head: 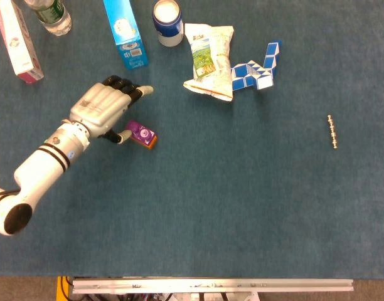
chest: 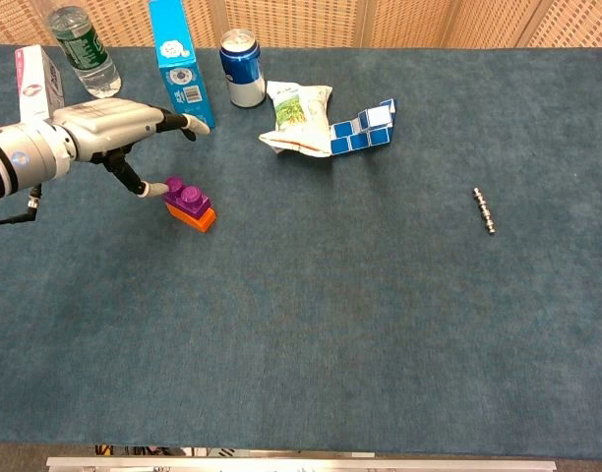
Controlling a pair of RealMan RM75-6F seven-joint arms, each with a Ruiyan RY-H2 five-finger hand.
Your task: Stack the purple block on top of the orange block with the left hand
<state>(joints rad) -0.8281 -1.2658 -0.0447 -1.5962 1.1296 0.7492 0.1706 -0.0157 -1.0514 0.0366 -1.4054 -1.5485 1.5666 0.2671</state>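
The purple block point(head: 139, 130) point(chest: 186, 195) sits on top of the orange block point(head: 150, 142) point(chest: 196, 216) on the blue cloth, left of centre. My left hand point(head: 103, 110) point(chest: 109, 123) hovers just left of the stack with its fingers spread and nothing in them. Its thumb tip lies close beside the purple block, while the other fingers point away toward the blue carton. My right hand is in neither view.
Along the far edge stand a pink box point(head: 17, 42), a water bottle point(head: 49, 14), a blue carton point(head: 124, 32) and a blue can point(head: 168, 22). A snack bag point(head: 210, 59) and a blue-white snake puzzle point(head: 258, 70) lie beyond centre. A small metal rod point(head: 332, 131) lies right.
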